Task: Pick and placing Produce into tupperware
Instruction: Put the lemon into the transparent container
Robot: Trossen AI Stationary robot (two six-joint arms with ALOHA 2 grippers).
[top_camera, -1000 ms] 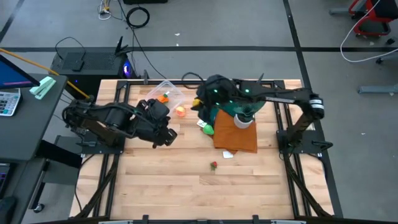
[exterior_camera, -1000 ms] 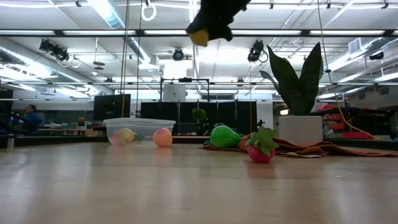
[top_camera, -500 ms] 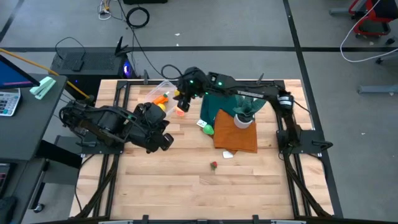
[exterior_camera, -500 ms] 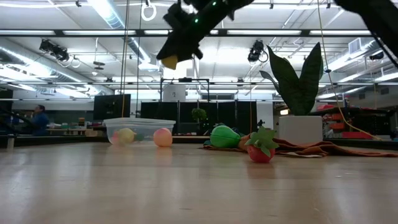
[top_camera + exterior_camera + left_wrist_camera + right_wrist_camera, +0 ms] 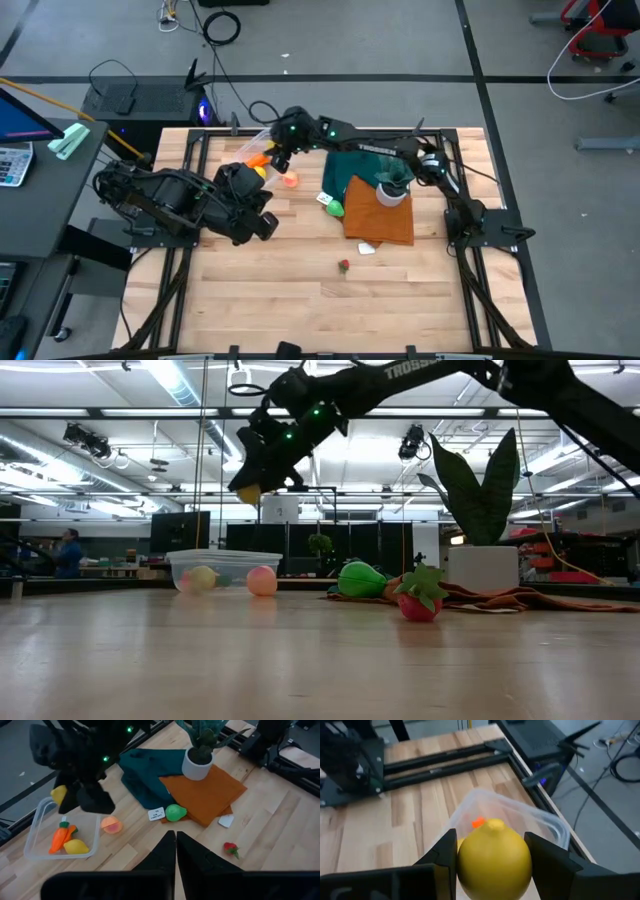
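while i watch from the overhead camera, my right gripper hangs in the air over the tub at the table's far left part, clenched on a yellow lemon. from table height the lemon sits high above the tub, well clear of it. through the right wrist camera the fruit fills the gap between both fingers, with the clear tub just beyond it.

inside the tub i see a carrot and another yellow piece. the peach lies on the wood just beside the tub, outside it. the green piece rests at the edge of the orange cloth, next to a small white card. the red berry lies alone on bare wood, well apart from everything else. the plant pot stands on the cloths.

my left gripper waits nearer me than the tub, fingers pressed together, holding nothing.
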